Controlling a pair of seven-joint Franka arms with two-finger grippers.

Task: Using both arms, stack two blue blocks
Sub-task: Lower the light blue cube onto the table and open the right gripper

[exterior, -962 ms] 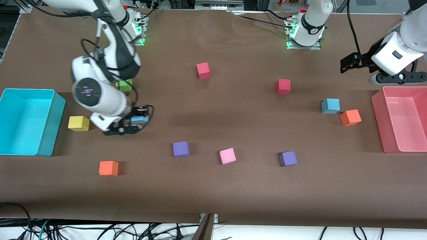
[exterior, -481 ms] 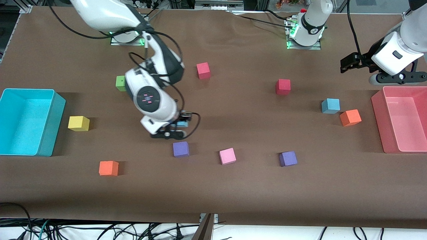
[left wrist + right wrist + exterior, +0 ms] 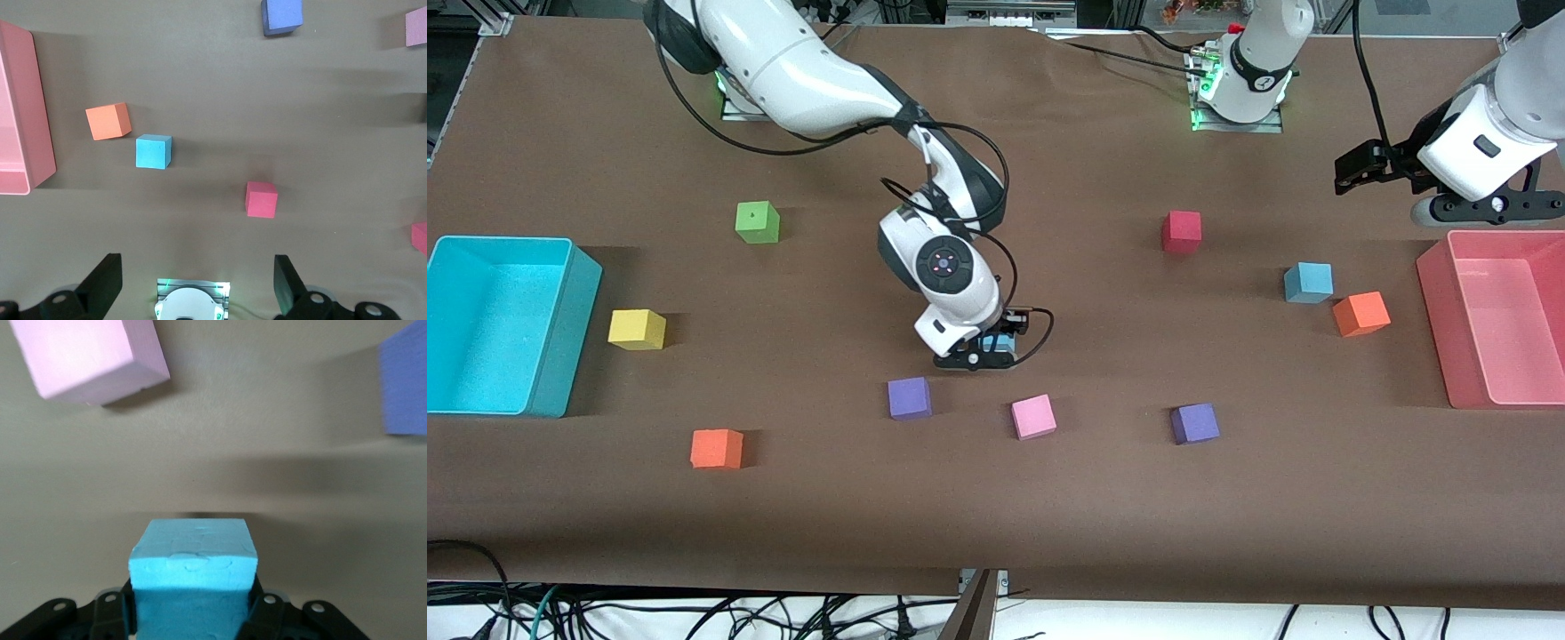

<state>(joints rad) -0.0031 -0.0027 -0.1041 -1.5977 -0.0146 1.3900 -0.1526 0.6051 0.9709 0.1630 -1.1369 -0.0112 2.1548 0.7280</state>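
Right now the right gripper (image 3: pixel 987 348) is clamped on one blue block (image 3: pixel 193 568), carried in the air over bare brown table (image 3: pixel 996 498), above a spot a bit farther from the front camera than the pink cube (image 3: pixel 1034 417) and the purple cube (image 3: pixel 910 397). In the right wrist view the cube sits square between the black fingers (image 3: pixel 108 608), with the pink cube and a purple one below it on the cloth.

The second blue block (image 3: pixel 1308 283) sits on the table toward the left arm's end, just beside an orange cube (image 3: pixel 1360 314) and near the pink bin (image 3: pixel 1436 302). A red cube (image 3: pixel 1182 231) sits farther from the camera than it.

Key relation: the resting blue block lies well apart from the held one, straight off toward the left arm's end of the table. The left gripper (image 3: pixel 1356 169) hangs open and empty in the air by the pink bin, much closer to that block than the right gripper is; the left arm waits. The left wrist view looks down on the block and orange cube side by side.

My read: carry step, stack not yet made. The cubes have no long axis, so approach angle matters little; the orange neighbour crowds one side.
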